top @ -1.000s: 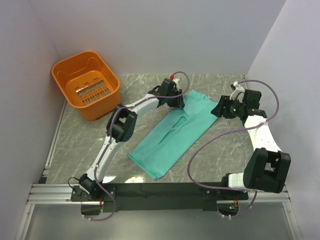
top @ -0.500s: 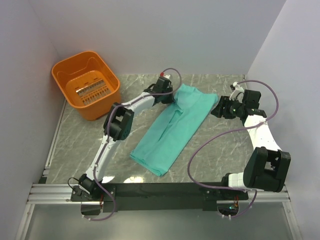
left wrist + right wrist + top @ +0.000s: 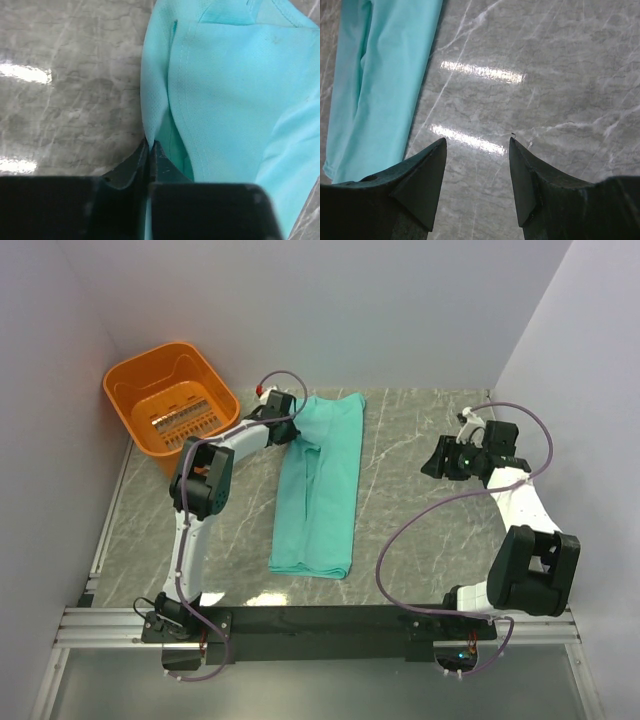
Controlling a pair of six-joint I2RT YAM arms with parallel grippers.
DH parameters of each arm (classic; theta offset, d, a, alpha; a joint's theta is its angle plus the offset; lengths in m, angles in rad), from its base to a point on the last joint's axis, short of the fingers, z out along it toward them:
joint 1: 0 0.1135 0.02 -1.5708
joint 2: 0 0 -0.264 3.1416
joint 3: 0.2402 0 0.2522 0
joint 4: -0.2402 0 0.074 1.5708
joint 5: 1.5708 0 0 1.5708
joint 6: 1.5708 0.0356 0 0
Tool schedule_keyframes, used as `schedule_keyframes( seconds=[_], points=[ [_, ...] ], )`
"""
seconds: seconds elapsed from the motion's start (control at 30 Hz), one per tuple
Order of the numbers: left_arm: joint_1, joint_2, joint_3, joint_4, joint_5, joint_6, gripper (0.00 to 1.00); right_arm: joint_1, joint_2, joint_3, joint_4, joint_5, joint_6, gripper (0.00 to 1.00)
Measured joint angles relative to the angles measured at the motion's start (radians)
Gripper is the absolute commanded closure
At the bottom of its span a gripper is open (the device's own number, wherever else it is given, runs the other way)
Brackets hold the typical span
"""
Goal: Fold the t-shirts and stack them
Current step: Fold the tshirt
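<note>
Grey marbled table [image 3: 420, 530], plain pale walls [image 3: 320, 300] on three sides.

Left gripper [image 3: 150, 146]: jaws pressed tight together, pinching a fold of cloth at the edge of the t-shirt [image 3: 235, 100]. Wrist view shows the fabric running straight into the closed tips, with a stitched seam line just beside them. In the top view that grip sits at the shirt's far left corner, near the table's far edge, and the left arm [image 3: 205, 475] is stretched right out to it.

T-shirt count: one. Teal-green, folded lengthwise into a long narrow strip. Lies flat on the table, running from the far edge toward the near edge, slightly left of centre. Its near end is squared off and stops well short of the near edge.

Right gripper [image 3: 477, 145]: jaws apart, holding nothing, bare table under the gap. Hovers over the right side of the table, well apart from the shirt. Its wrist view catches the strip's long edge at the left of frame.

Basket count: one. Orange plastic basket [image 3: 200, 452] at the far left corner of the table, slotted bottom.

Arms: two, bases at the near edge.
</note>
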Motion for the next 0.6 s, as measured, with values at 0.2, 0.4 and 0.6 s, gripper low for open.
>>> schedule_keyframes(
  seconds=[0.2, 0.4, 0.6],
  points=[
    [-0.006, -0.008, -0.001, 0.026, 0.075, 0.021, 0.45, 0.003, 0.005, 0.003, -0.061, -0.072, -0.114, 0.39],
    [-0.016, -0.094, -0.017, 0.041, 0.157, 0.074, 0.34, 0.091, 0.004, 0.022, -0.188, -0.184, -0.357, 0.39],
    [-0.034, -0.318, -0.056, 0.054, 0.170, 0.188, 0.32, 0.335, -0.064, -0.016, -0.278, -0.221, -0.694, 0.36]
  ],
)
